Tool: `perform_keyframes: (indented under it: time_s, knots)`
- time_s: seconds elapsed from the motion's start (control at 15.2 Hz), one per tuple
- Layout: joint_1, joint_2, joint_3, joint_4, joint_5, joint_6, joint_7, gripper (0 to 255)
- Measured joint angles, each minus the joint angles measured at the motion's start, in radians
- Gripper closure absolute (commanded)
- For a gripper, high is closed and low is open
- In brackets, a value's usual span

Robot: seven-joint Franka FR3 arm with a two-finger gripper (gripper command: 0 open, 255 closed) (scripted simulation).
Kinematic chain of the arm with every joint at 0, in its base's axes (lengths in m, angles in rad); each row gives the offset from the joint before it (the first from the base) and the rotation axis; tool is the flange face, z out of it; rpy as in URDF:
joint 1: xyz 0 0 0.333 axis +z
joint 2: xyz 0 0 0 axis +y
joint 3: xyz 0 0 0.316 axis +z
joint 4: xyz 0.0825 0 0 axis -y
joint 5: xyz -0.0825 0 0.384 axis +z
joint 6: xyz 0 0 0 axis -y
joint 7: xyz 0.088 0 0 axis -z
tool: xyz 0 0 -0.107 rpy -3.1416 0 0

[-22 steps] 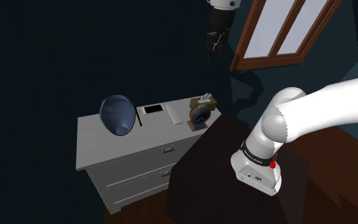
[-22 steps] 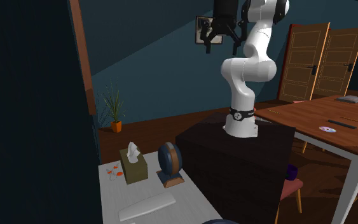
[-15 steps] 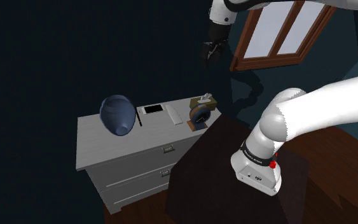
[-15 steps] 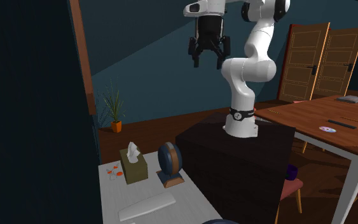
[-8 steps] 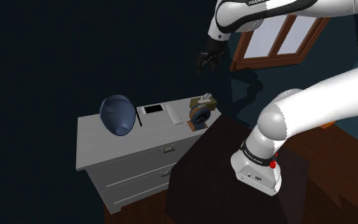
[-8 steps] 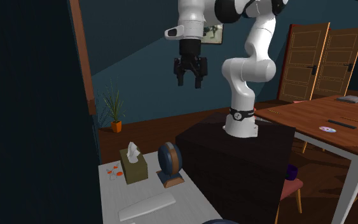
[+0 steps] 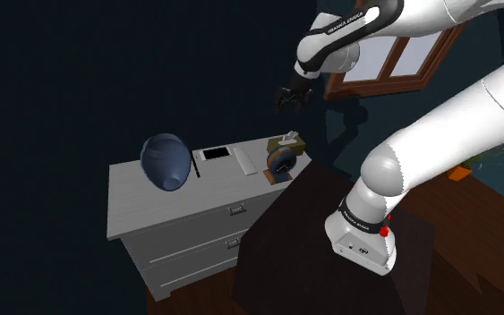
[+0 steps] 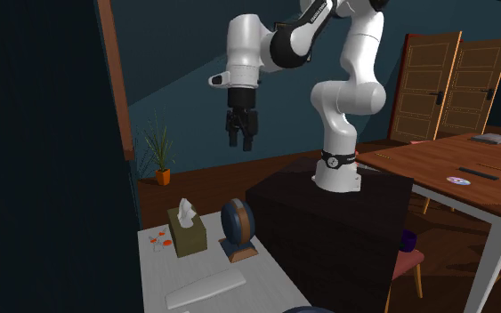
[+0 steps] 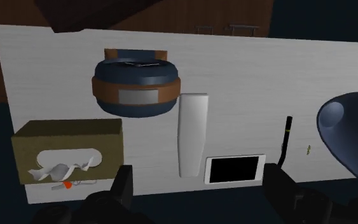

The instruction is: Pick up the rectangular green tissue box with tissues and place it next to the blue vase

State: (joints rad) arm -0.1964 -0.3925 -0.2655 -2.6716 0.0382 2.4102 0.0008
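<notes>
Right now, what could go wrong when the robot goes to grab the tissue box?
The open gripper hangs high up. The round blue-and-brown ornament stands close beside the tissue box, so a finger might knock it over. Carried low toward the blue vase, the box could sweep the thin black pen off.

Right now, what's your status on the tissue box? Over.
Gripper open, empty, high above the dresser. Tissue box on the dresser, not yet gripped. Round blue-and-brown ornament stands close beside it; vase at the far end.
</notes>
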Motion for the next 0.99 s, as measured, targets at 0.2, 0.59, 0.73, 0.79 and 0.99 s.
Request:
perform_keyframes:
  time_s: [0.2, 0.59, 0.73, 0.79, 0.99]
  knots:
    - [0.007, 0.110, -0.066, 0.005, 0.076, 0.125, -0.047, 0]
    - [0.075, 0.343, -0.183, 0.051, 0.426, 0.315, -0.265, 0]
    - [0.077, 0.445, -0.196, 0.101, 0.624, 0.341, -0.402, 0]
    - [0.067, 0.498, -0.186, 0.133, 0.726, 0.346, -0.468, 0]
    - [-0.003, 0.633, -0.136, 0.216, 0.993, 0.349, -0.644, 0]
